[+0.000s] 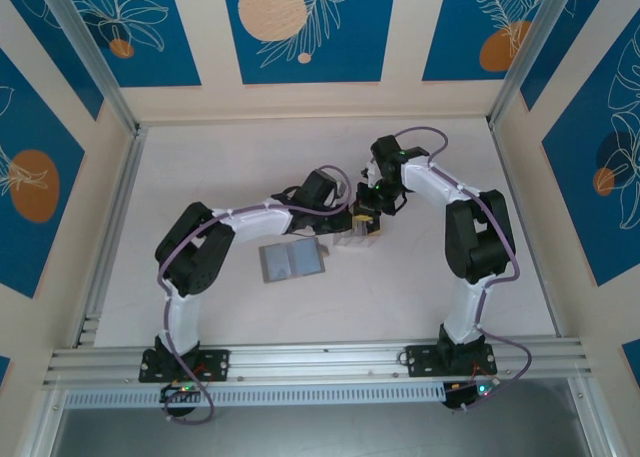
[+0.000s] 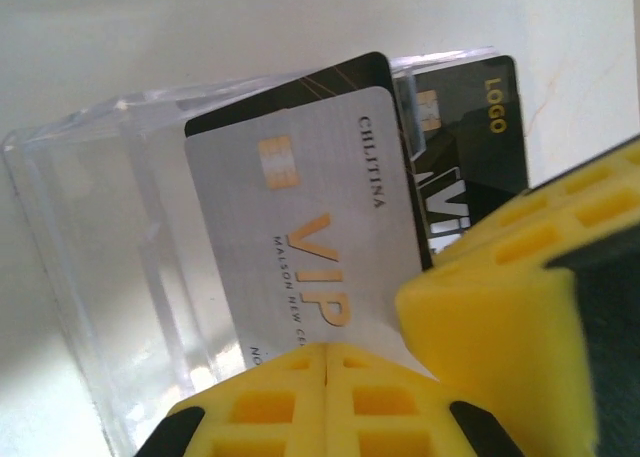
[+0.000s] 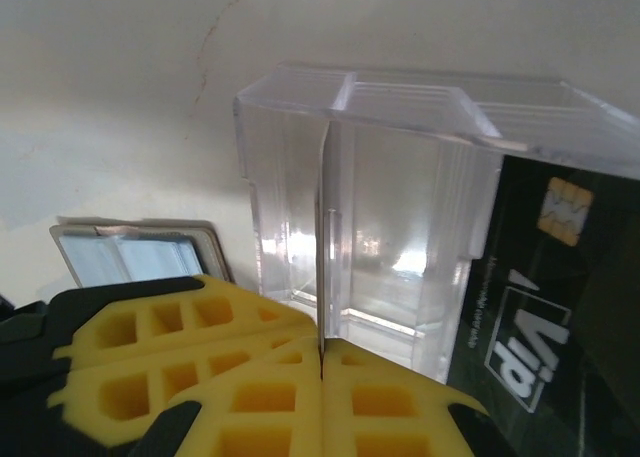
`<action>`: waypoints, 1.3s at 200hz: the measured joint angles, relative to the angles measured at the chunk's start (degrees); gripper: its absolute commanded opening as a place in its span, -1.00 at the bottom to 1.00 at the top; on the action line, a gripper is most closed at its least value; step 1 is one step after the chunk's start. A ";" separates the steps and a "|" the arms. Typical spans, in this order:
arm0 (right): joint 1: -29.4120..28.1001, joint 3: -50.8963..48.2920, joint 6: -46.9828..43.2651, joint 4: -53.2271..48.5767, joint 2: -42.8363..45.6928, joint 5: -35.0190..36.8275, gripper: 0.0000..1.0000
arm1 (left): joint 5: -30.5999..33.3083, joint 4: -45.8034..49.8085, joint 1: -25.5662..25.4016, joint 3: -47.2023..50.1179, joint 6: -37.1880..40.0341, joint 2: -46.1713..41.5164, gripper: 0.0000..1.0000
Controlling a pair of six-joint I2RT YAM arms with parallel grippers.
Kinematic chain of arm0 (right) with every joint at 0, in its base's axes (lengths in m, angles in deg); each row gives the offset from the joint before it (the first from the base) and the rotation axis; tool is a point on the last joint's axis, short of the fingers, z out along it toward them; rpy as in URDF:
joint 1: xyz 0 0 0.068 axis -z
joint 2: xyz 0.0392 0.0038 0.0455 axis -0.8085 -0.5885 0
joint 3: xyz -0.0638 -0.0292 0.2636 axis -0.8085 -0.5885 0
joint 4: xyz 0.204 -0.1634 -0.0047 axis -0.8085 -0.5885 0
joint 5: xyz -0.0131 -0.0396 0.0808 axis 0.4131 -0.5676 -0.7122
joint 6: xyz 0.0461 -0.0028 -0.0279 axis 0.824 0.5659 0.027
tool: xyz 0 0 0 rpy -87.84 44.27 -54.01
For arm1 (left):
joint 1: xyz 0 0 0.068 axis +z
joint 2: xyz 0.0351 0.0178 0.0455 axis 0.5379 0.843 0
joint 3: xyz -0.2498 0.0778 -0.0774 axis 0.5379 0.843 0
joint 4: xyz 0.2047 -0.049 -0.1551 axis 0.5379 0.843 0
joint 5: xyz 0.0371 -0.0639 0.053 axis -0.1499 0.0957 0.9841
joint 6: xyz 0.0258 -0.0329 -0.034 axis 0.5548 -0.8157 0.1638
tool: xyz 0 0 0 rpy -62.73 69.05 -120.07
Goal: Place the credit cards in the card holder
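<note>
A white-grey VIP credit card (image 2: 300, 227) stands in front of a clear plastic box (image 2: 100, 237), with a black card (image 2: 300, 89) close behind it. My right gripper (image 3: 322, 349) is shut on this white-grey card, seen edge-on (image 3: 322, 237); its yellow fingers (image 2: 500, 317) overlap the card's lower right corner. My left gripper (image 2: 325, 349) is shut right at the card's lower edge, nothing visible between its fingers. Another black card (image 3: 540, 307) leans in the box. The grey card holder (image 1: 292, 261) lies open on the table, left of both grippers (image 1: 360, 222).
The clear box (image 1: 355, 242) with its dividers (image 3: 400, 197) sits right under both gripper heads. The holder (image 3: 140, 252) lies to the left of the right fingers. Aluminium rails (image 1: 300, 362) border the white table, and patterned walls enclose it.
</note>
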 measured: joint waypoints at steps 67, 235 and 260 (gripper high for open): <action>0.07 -0.20 0.00 -0.17 0.02 0.81 -0.83 | 0.02 0.17 -0.02 -1.40 0.17 1.90 -0.91; 0.15 -1.29 -0.09 -1.53 2.73 2.14 -0.91 | 0.48 0.42 -0.13 -2.99 0.20 3.08 -0.92; 0.15 -1.46 -0.02 -1.55 2.95 2.25 -0.97 | 0.46 0.42 -0.13 -2.99 0.20 3.08 -0.93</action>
